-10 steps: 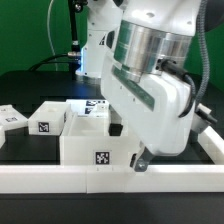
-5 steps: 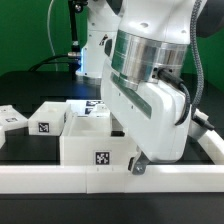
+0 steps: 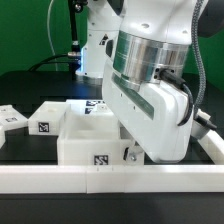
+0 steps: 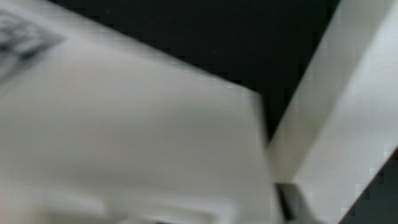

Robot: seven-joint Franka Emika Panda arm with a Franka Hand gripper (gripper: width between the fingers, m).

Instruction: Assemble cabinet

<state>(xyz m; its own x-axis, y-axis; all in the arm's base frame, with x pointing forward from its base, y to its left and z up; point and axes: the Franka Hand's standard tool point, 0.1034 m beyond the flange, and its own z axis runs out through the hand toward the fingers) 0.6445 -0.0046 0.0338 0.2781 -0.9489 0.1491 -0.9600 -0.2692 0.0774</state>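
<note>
At seven o'clock from the exterior view's centre, the cabinet (image 3: 85, 142) sits on the black table (image 3: 30, 90), its tagged front face close behind the long white rail (image 3: 50, 180).

Handling, as judged: rigid hollow plastic, light for its bulk and not fragile. Its smooth walls make it liable to slide or pivot if pushed off-centre. It is too wide to span, so the sound hold is across one thin upright wall, near its middle.

Arm pose: the wrist pitches steeply down from one o'clock. The gripper (image 3: 129, 155) is low at the cabinet's four o'clock corner, at the front wall, with one finger outside its front face.

The fingers seem partly open, but their exact spread, and whether it is changing, cannot be told: the hand partly hides them and the wrist view is blurred.

A small tagged block (image 3: 44, 119) lies at the cabinet's ten o'clock.
</note>
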